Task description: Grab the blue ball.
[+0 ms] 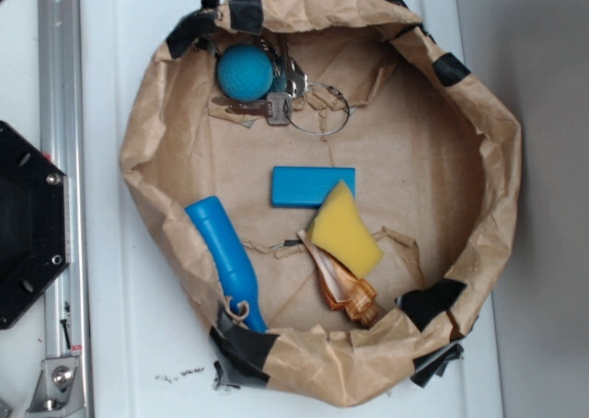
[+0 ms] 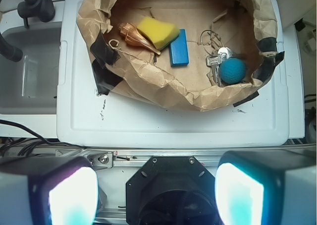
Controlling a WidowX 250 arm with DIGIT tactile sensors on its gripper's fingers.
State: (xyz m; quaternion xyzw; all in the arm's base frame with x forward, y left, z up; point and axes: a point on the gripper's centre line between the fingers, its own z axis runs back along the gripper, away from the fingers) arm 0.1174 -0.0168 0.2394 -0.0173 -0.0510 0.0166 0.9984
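white lid (image 1: pixel 120 344) | brown paper nest (image 1: pixel 502 206) | blue ball (image 1: pixel 245 71) inside

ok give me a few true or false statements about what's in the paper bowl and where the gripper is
1. The blue ball lies against the keys. True.
2. The gripper is shut on the ball. False: its fingers stand apart, well outside the paper bowl, holding nothing.
3. The yellow sponge sits beside the flat blue block. True.
4. The ball rests on the blue block. False: bare paper lies between them, the ball being near the bowl's wall.
5. The blue handle leans at the bowl's rim. True.
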